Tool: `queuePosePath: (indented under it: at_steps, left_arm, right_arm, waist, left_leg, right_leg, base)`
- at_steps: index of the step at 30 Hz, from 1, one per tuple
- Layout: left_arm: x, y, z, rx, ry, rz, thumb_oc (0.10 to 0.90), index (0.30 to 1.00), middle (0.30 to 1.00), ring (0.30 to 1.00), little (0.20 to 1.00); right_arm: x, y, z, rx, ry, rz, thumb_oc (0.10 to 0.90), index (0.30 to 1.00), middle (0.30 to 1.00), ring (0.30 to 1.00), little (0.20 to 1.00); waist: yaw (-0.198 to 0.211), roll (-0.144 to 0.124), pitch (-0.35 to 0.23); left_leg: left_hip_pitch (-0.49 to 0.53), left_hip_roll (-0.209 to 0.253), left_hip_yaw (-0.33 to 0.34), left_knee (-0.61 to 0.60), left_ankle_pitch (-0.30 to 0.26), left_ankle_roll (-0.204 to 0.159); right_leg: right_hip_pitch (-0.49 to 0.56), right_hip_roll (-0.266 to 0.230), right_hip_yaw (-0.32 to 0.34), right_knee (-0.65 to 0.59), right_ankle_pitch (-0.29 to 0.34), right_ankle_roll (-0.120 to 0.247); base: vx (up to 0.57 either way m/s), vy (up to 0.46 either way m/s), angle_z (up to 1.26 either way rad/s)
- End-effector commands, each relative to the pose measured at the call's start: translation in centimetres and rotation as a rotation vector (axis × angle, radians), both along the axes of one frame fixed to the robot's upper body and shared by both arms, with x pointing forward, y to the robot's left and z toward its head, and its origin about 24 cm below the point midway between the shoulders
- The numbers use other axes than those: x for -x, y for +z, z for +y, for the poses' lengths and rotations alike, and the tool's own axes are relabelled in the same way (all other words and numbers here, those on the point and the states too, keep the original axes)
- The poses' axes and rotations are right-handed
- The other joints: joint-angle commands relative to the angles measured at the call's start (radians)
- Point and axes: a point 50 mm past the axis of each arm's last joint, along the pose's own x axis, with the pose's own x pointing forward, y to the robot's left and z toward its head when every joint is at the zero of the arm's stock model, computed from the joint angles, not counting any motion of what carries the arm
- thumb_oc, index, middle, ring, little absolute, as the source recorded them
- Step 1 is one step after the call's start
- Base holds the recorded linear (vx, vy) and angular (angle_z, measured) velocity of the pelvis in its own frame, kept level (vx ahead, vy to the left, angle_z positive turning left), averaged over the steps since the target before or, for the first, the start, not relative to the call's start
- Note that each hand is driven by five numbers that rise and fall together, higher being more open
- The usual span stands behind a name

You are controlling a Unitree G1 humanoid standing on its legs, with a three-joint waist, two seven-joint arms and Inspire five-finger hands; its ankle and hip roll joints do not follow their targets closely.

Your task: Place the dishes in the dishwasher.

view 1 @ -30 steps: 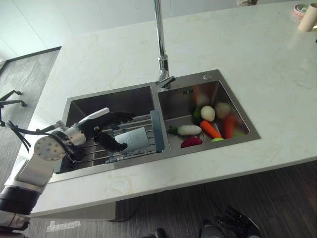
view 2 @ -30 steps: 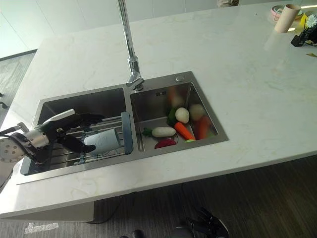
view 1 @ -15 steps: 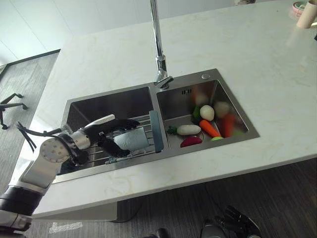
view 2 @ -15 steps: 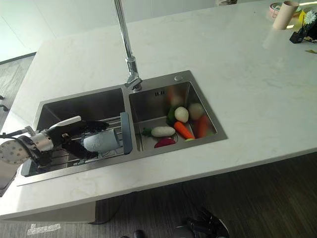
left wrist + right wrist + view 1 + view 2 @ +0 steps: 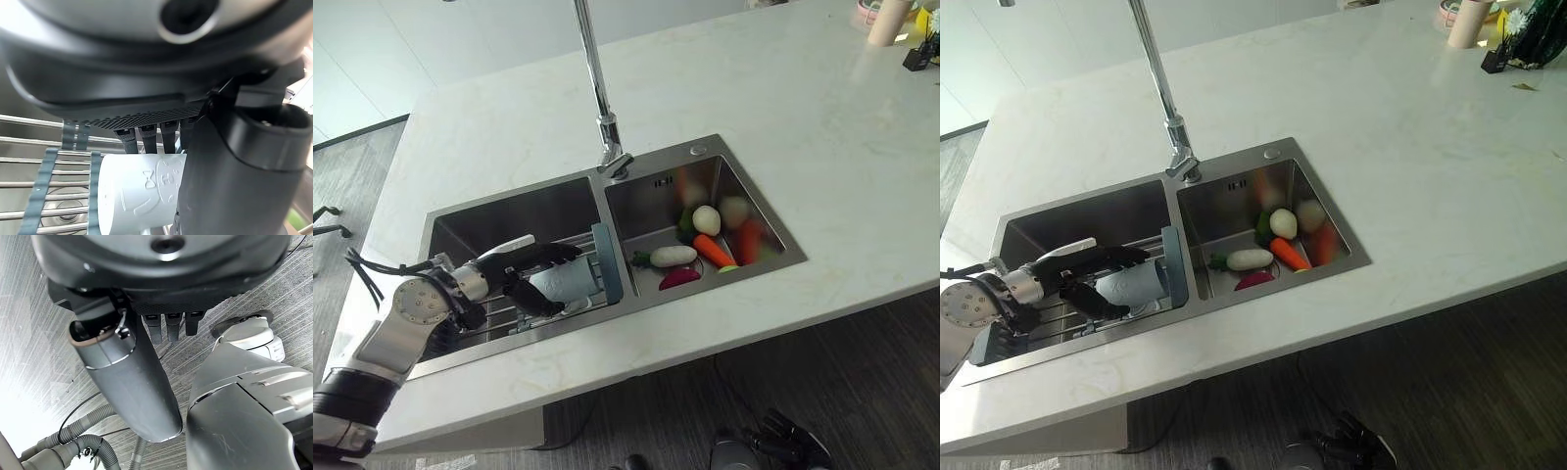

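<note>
A pale blue cup [image 5: 572, 280] lies on its side on the wire rack [image 5: 497, 315] across the left basin of the steel sink [image 5: 509, 192]. My left hand [image 5: 534, 258] reaches in from the left. Its fingers are spread over the top of the cup and the thumb [image 5: 230, 171] is at the cup's near side, as the left wrist view shows with the cup [image 5: 142, 188] under the fingers. The cup [image 5: 1132, 287] still rests on the rack. My right hand [image 5: 132, 377] hangs low over the grey floor with relaxed fingers and holds nothing.
The right basin holds toy vegetables [image 5: 703, 240]: a white radish, a carrot and others. A tall tap [image 5: 595, 88] rises behind the divider. The rack's blue-grey end piece [image 5: 608, 262] stands beside the cup. A paper cup [image 5: 886, 20] and small items sit at the counter's far right.
The camera has shifted, so the whole scene sits further left. My left hand has lowered a little over the cup and its fingers and thumb are still spread.
</note>
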Motion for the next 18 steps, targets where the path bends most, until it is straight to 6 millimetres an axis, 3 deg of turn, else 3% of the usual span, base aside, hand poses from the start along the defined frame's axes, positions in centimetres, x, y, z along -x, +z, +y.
queuePosePath:
  at_steps: [1, 18]
  left_arm:
    - [-1.3, 4.1, -0.2, -0.003, -0.002, -0.232, 0.800, 0.900, 0.900, 0.900, 0.900]
    - [-1.7, 4.7, 0.7, -0.185, 0.018, -0.302, 0.800, 0.900, 0.900, 0.900, 0.900]
  right_arm:
    - [-0.5, 1.5, -1.3, 0.036, -0.022, -0.109, 0.800, 0.900, 0.900, 0.900, 0.900]
    - [-0.6, 1.8, -1.7, 0.045, -0.016, -0.118, 0.800, 0.900, 0.900, 0.900, 0.900]
  waist:
    - [-0.013, -0.011, -0.045]
    - [-0.020, 0.001, -0.029]
  left_leg:
    - [-0.065, 0.061, -0.022, 0.127, -0.134, -0.030]
    - [-0.081, 0.046, -0.018, 0.127, -0.133, -0.029]
  right_leg:
    - [0.012, -0.090, -0.002, -0.028, -0.005, 0.132]
    - [-0.007, -0.111, 0.004, -0.028, 0.008, 0.145]
  base:
    - [0.00, 0.000, -0.07]
    - [0.00, 0.003, -0.01]
